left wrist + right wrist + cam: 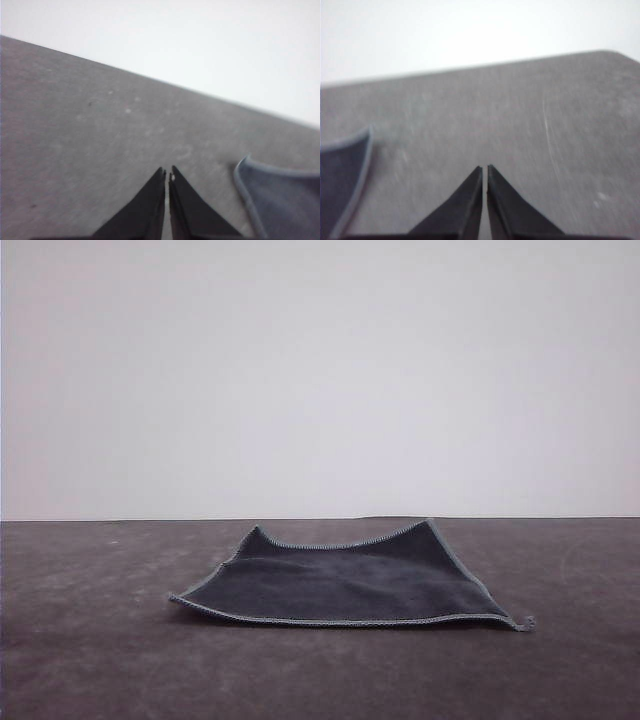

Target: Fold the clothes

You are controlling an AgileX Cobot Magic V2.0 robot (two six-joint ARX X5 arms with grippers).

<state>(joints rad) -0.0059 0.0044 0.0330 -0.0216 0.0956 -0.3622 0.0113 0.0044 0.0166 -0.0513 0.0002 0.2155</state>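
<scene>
Cloth (345, 583) lay spread on the dark grey bench (90, 660), about mid-bench in the front view, charcoal face up, grey stitched edge running all round. Not flat: the two far corners stood up off the surface in small peaks, the far edge sagging between them; the near edge lay low, slightly wavy, with a small thread tail at the near right corner. Plain pale wall behind the bench. Left end effector (167, 176) seen from its wrist camera: black tapered fingers (145, 210) drawn together, tips all but touching with only a hairline slit between, nothing held, hanging over bare bench. One raised cloth corner (280, 205) lay near it, off to the side, apart from the fingers. Right end effector (484, 169) likewise: fingers (507, 210) closed tip to tip, nothing between them, over bare bench with faint pale scuff marks. Another edge and upturned corner of the cloth (340, 185) showed to one side, apart from the fingers. Both wrist views somewhat blurred.
</scene>
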